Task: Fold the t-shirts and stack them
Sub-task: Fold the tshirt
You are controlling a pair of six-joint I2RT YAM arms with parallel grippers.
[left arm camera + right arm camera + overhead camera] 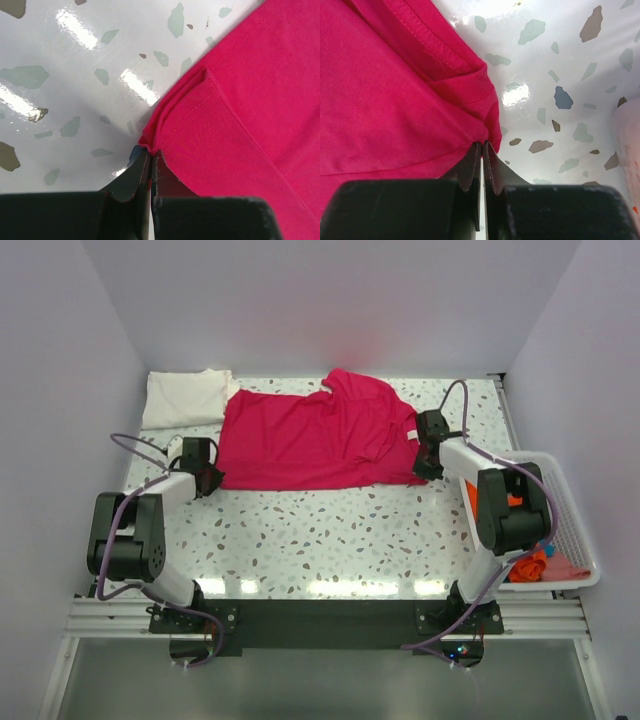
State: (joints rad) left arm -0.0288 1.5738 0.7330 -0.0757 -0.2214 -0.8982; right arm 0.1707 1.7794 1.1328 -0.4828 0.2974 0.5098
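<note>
Magenta-red cloth t-shirt spread flat, mid-far on white speckled table, one sleeve reaching toward the far wall. Left gripper low at shirt's near-left corner; wrist view shows fingers closed tight, hem corner bunched and pinched at the tips. Right gripper at near-right corner, likewise clamped on a fold of the hem. Folded cream-white t-shirt sits at far-left corner, touching the red one. White plastic mesh basket off right edge holds orange cloth.
</note>
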